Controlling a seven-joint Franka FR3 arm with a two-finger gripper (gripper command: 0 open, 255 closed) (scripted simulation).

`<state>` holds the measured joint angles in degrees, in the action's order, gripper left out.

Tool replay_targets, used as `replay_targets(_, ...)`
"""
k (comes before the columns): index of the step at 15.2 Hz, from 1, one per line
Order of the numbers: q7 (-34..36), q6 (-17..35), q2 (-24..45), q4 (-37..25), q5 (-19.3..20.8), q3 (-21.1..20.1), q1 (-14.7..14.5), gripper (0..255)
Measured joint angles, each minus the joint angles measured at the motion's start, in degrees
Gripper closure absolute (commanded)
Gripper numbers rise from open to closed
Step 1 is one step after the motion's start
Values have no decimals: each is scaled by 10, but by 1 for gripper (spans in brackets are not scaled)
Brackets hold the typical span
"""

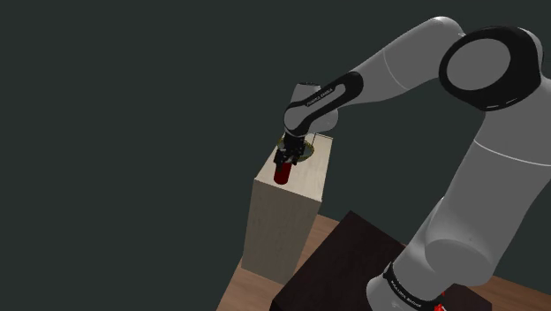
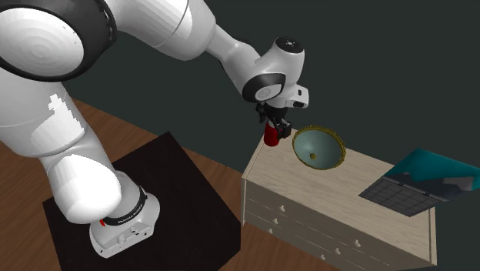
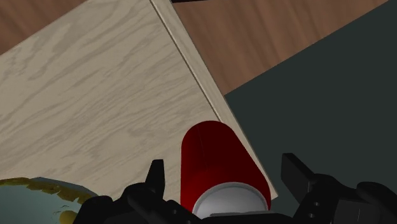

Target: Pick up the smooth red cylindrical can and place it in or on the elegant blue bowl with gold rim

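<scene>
Dark grey-green walls stand behind the scene, and below them lies a brown wooden floor [image 2: 225, 174]. At the end of the white arm, the black hand [image 3: 224, 168] points down over one corner of a pale wooden dresser [image 2: 369, 173]. It is open: in the wrist view its two fingers [image 3: 156, 175] stand apart, one on each side of the red can [image 3: 213, 153], and a narrow gap shows between each finger and the can's side. So the can is between the fingers, but it is not clasped.

The can is upright and has a silver lid that faces the wrist camera. Its lower end is right at the edge of the dresser top, at the corner. I cannot tell if its bottom rests fully on the wood.

Just beside the can, further in on the same top, sits the blue-grey bowl [image 2: 308, 143] with its gold rim. Well apart from the bowl, at the other end of the dresser, there is an open laptop [image 2: 419, 178] with a teal screen. White knobs show on the dresser's front drawers.

Next to the dresser, the arm's base stands on a dark box [image 2: 181, 196] on the floor.
</scene>
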<state>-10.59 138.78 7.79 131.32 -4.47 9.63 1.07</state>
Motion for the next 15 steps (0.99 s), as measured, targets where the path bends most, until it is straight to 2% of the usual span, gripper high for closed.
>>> replay_targets(4,0,1,1,0,0,0,0,0)
replay_targets(5,0,1,1,0,0,0,0,255)
replay_targets(15,0,2,1,0,0,0,0,255)
